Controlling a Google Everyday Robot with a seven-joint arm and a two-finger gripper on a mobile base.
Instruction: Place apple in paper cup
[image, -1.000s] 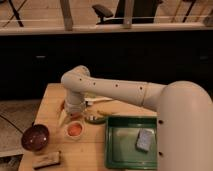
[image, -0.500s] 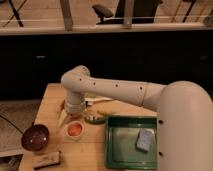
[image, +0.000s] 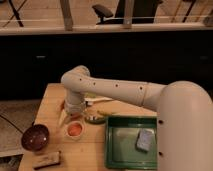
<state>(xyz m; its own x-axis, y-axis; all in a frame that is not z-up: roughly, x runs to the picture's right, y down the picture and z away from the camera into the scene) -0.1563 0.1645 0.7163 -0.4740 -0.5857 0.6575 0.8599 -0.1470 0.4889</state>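
The apple (image: 75, 129) is a small orange-red round fruit and lies inside the paper cup (image: 74, 136), a low pale cup standing on the wooden table. My gripper (image: 66, 114) hangs at the end of the white arm, just above and to the left of the cup. It is close to the cup's far-left rim. I see nothing held in it.
A green-yellow vegetable (image: 98, 118) lies right of the cup. A green tray (image: 120, 150) with a blue-grey sponge (image: 145, 140) sits at the right. A dark brown bowl (image: 35, 138) and a brown block (image: 47, 160) are at the left front. The table's left edge (image: 35, 115) is near.
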